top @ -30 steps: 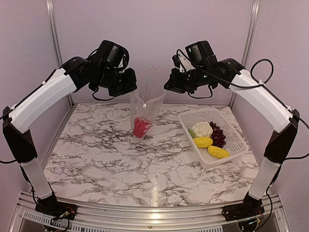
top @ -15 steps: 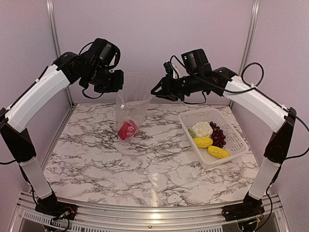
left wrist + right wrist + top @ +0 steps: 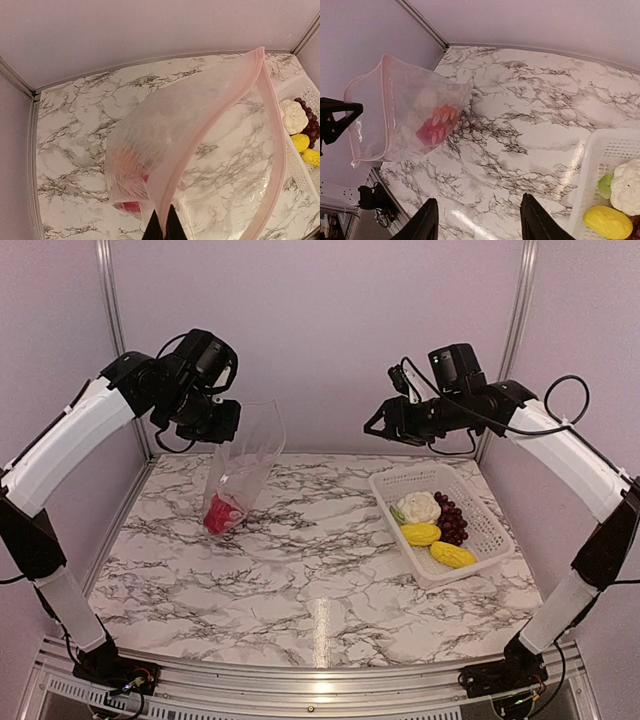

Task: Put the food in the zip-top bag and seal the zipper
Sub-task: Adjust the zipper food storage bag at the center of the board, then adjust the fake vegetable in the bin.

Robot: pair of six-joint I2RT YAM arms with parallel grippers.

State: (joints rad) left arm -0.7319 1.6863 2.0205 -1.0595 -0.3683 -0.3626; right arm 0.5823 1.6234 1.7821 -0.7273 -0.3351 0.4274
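Our left end effector [image 3: 222,426] is clamped shut on the whitish-pink zipper strip [image 3: 160,195] of the clear crinkly plastic zip-top bag [image 3: 245,462]. In the left wrist view only its two dark fingertips [image 3: 155,229] show, cut off by the bottom edge. The bag hangs from that one pinch at the rear left. Its mouth gapes wide and its body slants down toward the marbled counter [image 3: 320,585], though we cannot tell whether its lower corner touches the surface. A red toy piece [image 3: 217,515] sits low inside, blurred by the crinkled film. A pale patch above it in the right wrist view could be glare or something else, and we cannot say which. Our right end effector [image 3: 376,428] hangs in the air well apart from the bag, its fingers spread and holding nothing. The white lattice plastic basket [image 3: 492,538] rests on the counter's right side, below and slightly to the right of it. It holds a white toy cauliflower [image 3: 419,506] with a green bit [image 3: 398,515] beside it, a dark purple grape bunch [image 3: 452,521] and two yellow toy pieces [image 3: 420,534] [image 3: 452,555]. In the right wrist view the frame's corner crops the basket, and only the cauliflower, the green bit, one yellow piece and a sliver of the grapes show.
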